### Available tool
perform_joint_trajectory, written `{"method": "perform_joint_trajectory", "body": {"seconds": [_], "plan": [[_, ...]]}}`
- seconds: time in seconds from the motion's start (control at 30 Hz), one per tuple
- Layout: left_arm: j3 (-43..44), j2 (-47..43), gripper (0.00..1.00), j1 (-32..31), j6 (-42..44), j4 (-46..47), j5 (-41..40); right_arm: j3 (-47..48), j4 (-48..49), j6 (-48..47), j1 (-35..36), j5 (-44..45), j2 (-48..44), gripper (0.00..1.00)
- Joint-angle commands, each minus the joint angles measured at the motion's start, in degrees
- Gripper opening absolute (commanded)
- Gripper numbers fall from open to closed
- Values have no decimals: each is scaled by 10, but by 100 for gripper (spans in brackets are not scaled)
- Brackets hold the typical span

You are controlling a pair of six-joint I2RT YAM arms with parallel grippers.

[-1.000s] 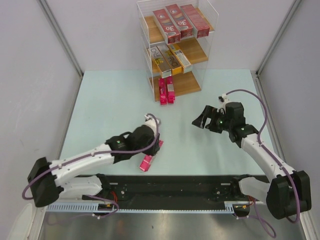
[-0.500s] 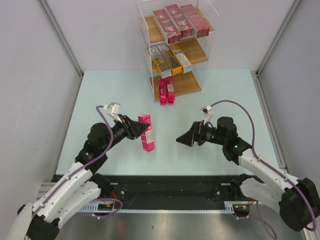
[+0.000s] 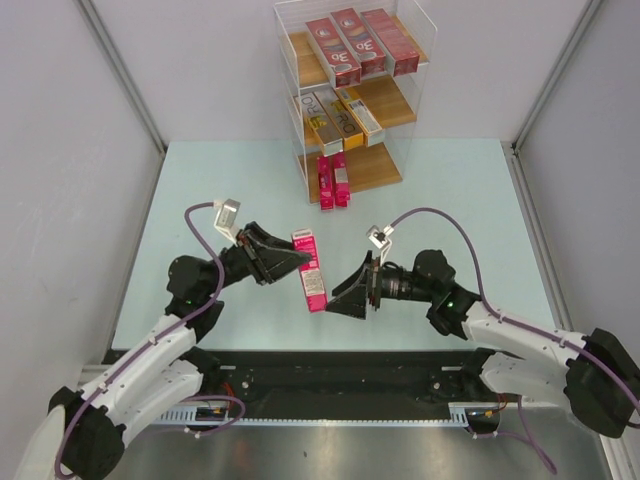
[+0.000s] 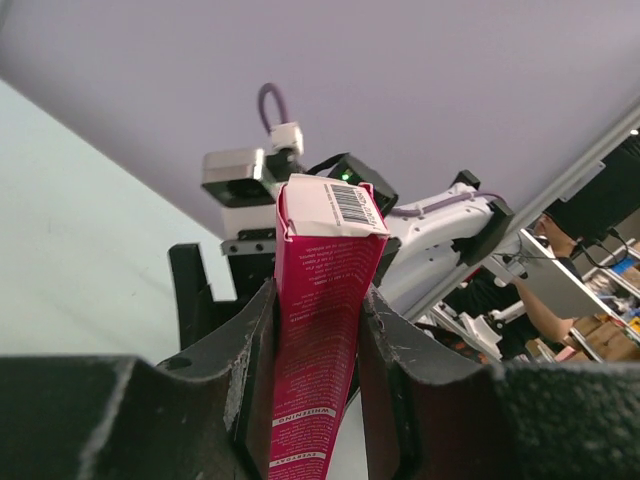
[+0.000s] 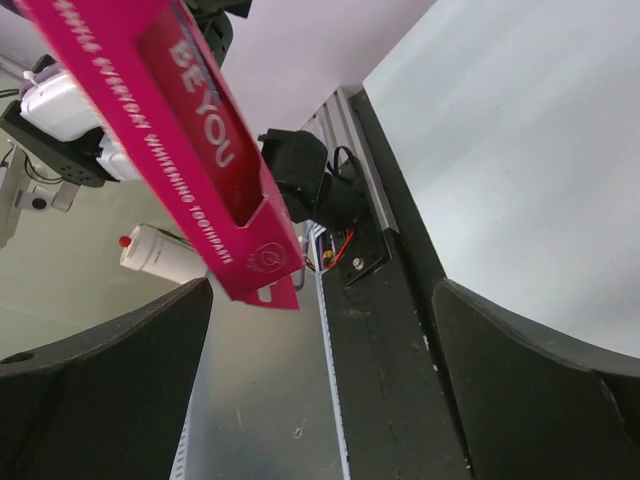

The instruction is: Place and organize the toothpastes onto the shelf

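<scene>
Pink carton [image 4: 328, 262] clamped in left pincer [image 4: 317, 305] | barcode [image 4: 352, 204] only in left-wrist view | right pincer [image 5: 322, 300] apart

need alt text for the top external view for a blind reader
The left end effector holds a pink carton over the pale green table, with the open right end effector close beside it. Behind stands the three-tier shelf: red cartons on top, orange and silver ones in the middle, two pink ones at the bottom.
</scene>
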Motion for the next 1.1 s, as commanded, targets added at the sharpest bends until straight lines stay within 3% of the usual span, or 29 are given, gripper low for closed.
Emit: {"method": "perform_joint_trajectory", "body": {"seconds": [0.0, 0.27, 0.37, 0.5, 0.6, 0.7, 0.73, 0.8, 0.83, 0.87, 0.93, 1.07], "plan": [[5, -6, 25, 3, -30, 80, 25, 20, 72, 20, 22, 20, 30, 97], [-26, 25, 25, 3, -85, 177, 22, 42, 153, 59, 46, 39, 61, 90], [-27, 31, 25, 3, -91, 190, 22, 54, 159, 63, 50, 36, 73, 80], [-30, 26, 25, 2, -89, 193, 17, 63, 168, 72, 53, 19, 83, 48], [-26, 19, 26, 2, -77, 172, 12, 64, 166, 74, 54, 14, 80, 41], [-25, 9, 39, 2, -62, 149, 6, 64, 134, 57, 52, 29, 62, 36], [-25, 6, 54, 2, -58, 142, 4, 65, 114, 52, 51, 33, 56, 36], [-21, -7, 70, 2, -37, 106, -3, 68, 98, 47, 43, 39, 43, 33], [-14, -12, 88, 2, -27, 86, -9, 68, 84, 46, 39, 39, 40, 32], [-10, -17, 94, 2, -1, 37, -14, 68, 77, 47, 27, 41, 38, 31], [3, -36, 100, 3, 39, -11, -32, 68, 57, 47, 16, 40, 32, 29], [39, -70, 100, 2, 123, -201, -91, 68, 19, 35, -11, 34, 26, 28]]}}
